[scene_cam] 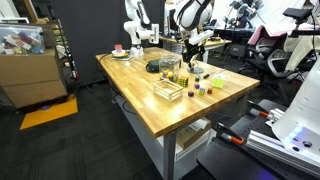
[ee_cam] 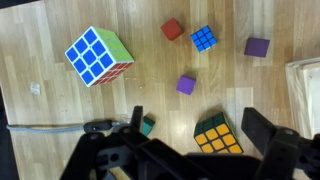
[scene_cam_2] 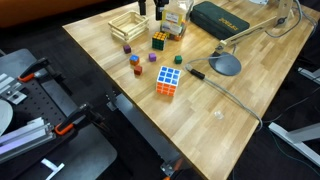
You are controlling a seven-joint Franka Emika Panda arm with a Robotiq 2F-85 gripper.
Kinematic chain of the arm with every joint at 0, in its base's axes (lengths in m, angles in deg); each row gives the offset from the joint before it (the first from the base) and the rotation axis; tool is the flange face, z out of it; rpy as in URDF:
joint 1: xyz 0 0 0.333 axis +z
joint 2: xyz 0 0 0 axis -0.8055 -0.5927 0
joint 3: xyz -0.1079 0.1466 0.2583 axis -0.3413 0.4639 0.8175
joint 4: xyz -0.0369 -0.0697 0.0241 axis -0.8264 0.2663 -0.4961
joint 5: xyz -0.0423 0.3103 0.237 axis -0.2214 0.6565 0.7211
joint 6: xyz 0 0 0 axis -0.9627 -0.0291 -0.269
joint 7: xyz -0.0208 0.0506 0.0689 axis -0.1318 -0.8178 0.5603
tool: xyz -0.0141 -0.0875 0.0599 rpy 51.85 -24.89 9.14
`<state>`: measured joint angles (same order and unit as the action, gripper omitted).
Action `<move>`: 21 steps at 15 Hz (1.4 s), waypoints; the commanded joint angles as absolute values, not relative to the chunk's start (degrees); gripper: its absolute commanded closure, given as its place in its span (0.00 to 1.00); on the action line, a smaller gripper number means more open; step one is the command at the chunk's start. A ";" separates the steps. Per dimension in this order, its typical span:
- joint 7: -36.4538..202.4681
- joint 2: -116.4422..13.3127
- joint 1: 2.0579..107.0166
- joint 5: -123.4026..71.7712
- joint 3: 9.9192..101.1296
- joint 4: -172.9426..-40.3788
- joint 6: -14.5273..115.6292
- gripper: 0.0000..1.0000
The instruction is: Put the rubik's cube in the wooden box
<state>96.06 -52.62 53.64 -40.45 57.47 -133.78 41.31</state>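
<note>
Rubik's cube (ee_cam: 217, 135) sits flat, turned askew to the table (ee_cam: 150, 100) grain

We are looking at a robotics lab. A butcher-block counter (scene_cam: 170, 118) on a grey metal frame stands on a dark floor. Beyond its far edge we see white robot arms (scene_cam: 134, 20), and at far right office chairs (scene_cam: 285, 55). Cardboard boxes (scene_cam: 30, 75) sit at left. In an exterior view, orange-handled clamps (scene_cam_2: 66, 127) grip dark equipment left of the counter.
</note>
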 commanded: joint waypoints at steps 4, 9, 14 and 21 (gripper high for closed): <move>89.91 -56.26 54.12 -39.65 57.32 -131.82 45.20 0.00; 82.66 -62.44 53.46 -36.64 58.18 -127.57 46.80 0.00; 81.09 -64.92 54.49 -34.95 57.44 -125.86 46.93 0.00; 80.50 -66.45 54.58 -35.37 57.46 -124.54 47.10 0.00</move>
